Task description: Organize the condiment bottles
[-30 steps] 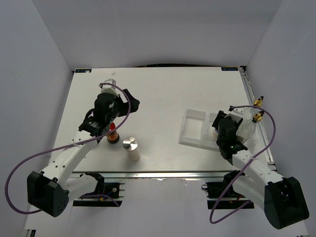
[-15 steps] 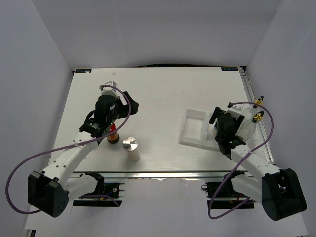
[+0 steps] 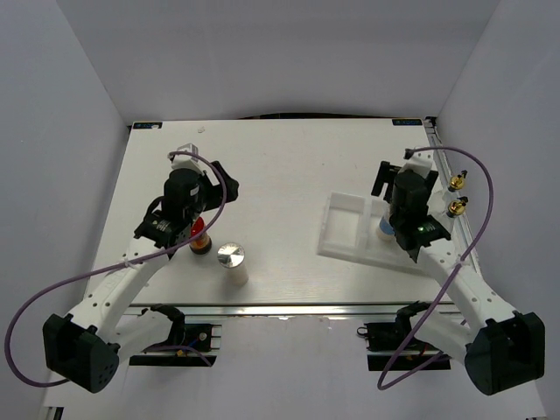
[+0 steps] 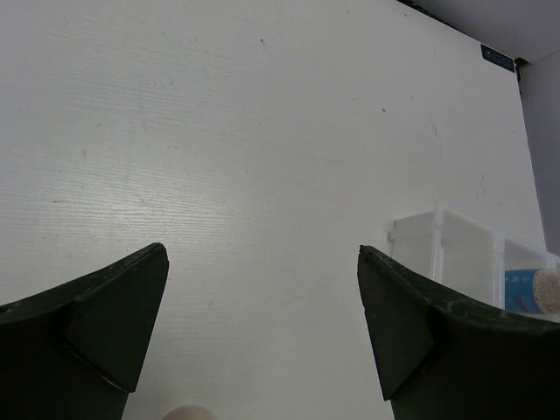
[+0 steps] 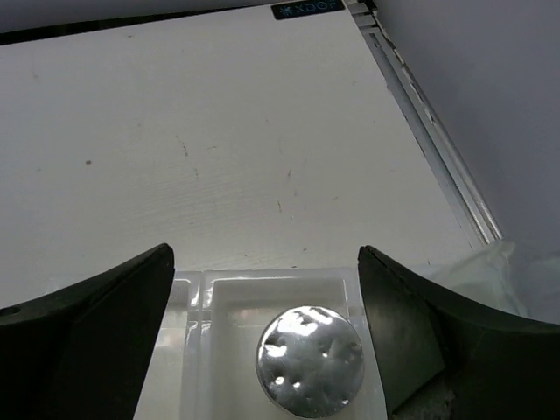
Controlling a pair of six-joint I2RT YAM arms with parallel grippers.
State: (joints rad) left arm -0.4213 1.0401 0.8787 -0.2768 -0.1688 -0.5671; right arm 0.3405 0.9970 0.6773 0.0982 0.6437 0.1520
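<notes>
Hovering over the left half of the white table point(image 3: 289, 166), the left gripper point(image 4: 262, 262) has its dark fingers spread wide with nothing between them. Under that arm stands the red-lidded brown jar point(image 3: 199, 238). Just to its right is a white shaker point(image 3: 232, 258) with a silver lid. The two look close but apart, though the arm hides part of the jar, so I can't be sure.

Over on the right, the right gripper point(image 5: 267, 258) is gaping too and grips nothing, poised above the white compartmented tray point(image 3: 337, 229). The second shaker point(image 5: 310, 360) stands upright in a tray compartment right of the leftmost one. Its silver lid sits beneath the gap between the fingers, which do not touch it. The left wrist view shows a blue label on its side.

In the tray's right-hand compartment, by the table's right edge, stand two glass bottles, the far gold-stoppered bottle point(image 3: 456, 181) and the near gold-stoppered bottle point(image 3: 454, 207). They are close together, inside the tray.
</notes>
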